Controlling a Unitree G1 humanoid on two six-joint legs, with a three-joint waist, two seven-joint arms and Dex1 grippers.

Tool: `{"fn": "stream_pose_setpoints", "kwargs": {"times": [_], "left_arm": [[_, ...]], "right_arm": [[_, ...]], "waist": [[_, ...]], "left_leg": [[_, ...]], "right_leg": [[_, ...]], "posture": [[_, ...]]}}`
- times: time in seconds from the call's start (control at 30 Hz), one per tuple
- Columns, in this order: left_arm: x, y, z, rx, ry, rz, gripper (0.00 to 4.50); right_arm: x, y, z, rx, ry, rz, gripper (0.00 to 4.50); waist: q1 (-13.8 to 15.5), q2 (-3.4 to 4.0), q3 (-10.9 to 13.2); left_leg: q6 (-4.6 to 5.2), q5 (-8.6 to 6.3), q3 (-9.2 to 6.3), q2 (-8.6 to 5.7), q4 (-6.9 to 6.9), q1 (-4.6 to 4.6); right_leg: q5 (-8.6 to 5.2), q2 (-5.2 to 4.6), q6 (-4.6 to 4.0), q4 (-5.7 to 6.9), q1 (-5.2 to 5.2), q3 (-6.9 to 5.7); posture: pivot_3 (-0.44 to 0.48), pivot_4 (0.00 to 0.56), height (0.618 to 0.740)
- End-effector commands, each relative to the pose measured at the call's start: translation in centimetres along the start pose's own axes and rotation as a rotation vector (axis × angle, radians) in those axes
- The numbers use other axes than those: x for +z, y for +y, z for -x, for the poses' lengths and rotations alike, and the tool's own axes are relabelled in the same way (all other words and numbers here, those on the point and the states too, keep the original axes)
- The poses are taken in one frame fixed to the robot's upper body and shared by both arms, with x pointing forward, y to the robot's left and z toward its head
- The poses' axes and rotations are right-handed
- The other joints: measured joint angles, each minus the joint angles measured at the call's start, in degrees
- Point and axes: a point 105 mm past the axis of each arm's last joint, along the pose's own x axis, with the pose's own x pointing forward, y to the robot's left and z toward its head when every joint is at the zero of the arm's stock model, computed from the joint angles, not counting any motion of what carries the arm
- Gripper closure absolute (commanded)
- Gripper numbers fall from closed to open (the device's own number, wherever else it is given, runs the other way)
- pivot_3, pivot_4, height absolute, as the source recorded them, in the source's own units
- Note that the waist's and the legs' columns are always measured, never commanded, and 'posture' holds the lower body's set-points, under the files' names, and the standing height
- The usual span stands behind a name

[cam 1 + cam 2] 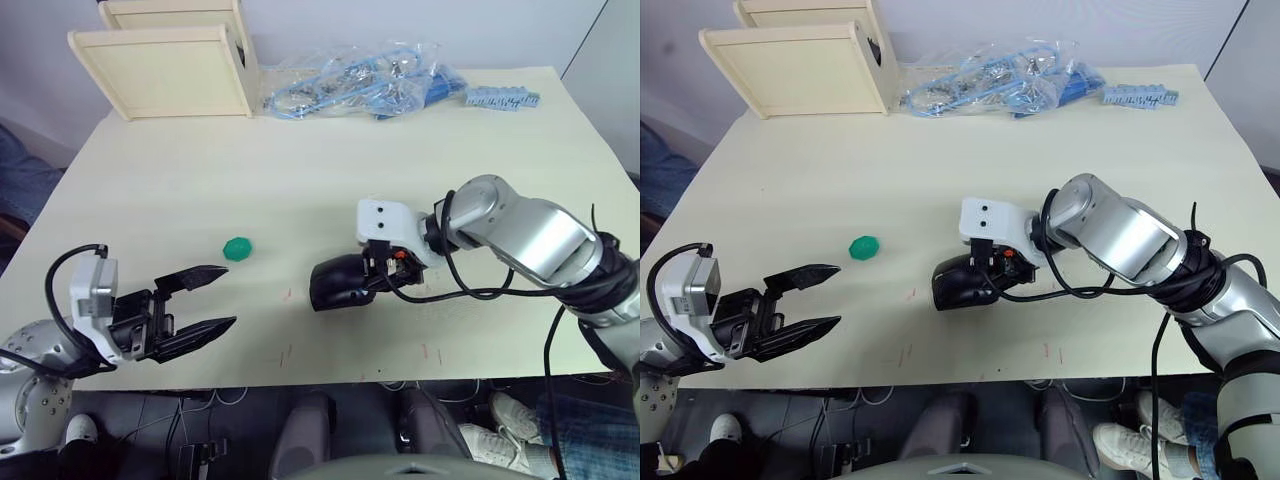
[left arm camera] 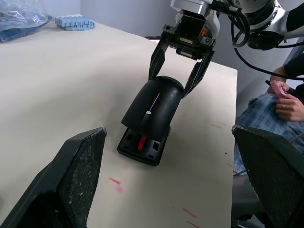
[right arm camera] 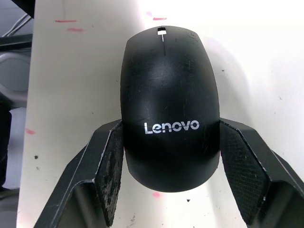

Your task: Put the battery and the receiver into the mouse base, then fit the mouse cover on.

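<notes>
mouse cover [image 3: 170, 107] between right fingers [image 3: 110, 168]

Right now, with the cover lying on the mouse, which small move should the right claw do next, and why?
Probably press the rear down. The mouse cover lies tilted on the mouse base, whose front is still exposed, and the right claw straddles the cover's rear.

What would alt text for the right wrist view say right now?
The black mouse cover, marked Lenovo, sits between the right gripper's two black fingers, which flank its rear sides on the cream table. Small red marks dot the tabletop.
</notes>
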Motion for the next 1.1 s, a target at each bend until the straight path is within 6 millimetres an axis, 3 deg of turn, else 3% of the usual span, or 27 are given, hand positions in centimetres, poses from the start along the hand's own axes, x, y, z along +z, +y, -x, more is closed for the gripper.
{"fn": "stream_pose_setpoints", "kwargs": {"times": [0.03, 1.1], "left_arm": [[0.7, -0.3, -0.2, -0.015, 0.011, -0.035, 0.0], [0.8, -0.8, -0.3, -0.009, 0.018, -0.037, 0.0]], "right_arm": [[0.1, 0.1, 0.1, -0.001, -0.008, 0.03, 1.69], [-1.5, -0.3, -1.2, 0.035, -0.091, -0.014, 1.69]], "waist": [[0.0, 0.0, 0.0], [0.0, 0.0, 0.0]], "left_leg": [[0.0, 0.0, 0.0, 0.0, 0.0, 0.0], [0.0, 0.0, 0.0, 0.0, 0.0, 0.0]], "right_leg": [[0.0, 0.0, 0.0, 0.0, 0.0, 0.0], [0.0, 0.0, 0.0, 0.01, 0.01, 0.0]], "posture": [[0.0, 0.15, 0.74], [0.0, 0.15, 0.74]]}}
